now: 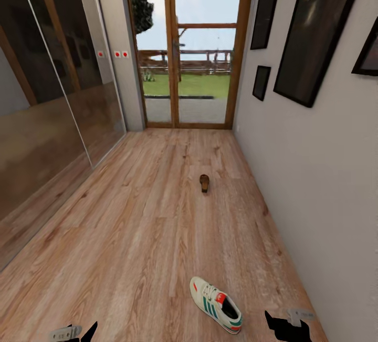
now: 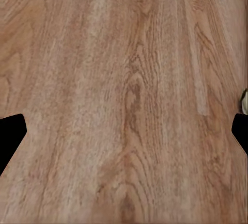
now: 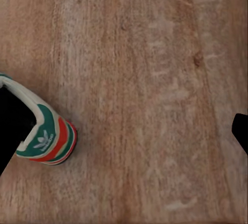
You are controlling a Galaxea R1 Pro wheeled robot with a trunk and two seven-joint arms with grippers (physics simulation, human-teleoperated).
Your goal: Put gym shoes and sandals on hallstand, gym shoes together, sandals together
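Both grippers, left [image 1: 79, 332] and right [image 1: 283, 326], hang low over the corridor floor [image 1: 131, 237], fingers spread apart and largely cut off by the frame edge. One gym shoe [image 1: 216, 305] lies just beside the right gripper; a sandal [image 1: 204, 183] sits farther down the corridor, about midway to the glass door [image 1: 189, 48].

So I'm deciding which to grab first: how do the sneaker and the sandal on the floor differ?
The gym shoe is white with green stripes and red accents; the sandal is dark brown. The gym shoe lies close, between the two grippers and nearer the right gripper; the sandal lies farther down the corridor, toward the glass door. The gym shoe lies angled across the planks; the sandal runs along them. Both rest on the corridor floor, untouched.
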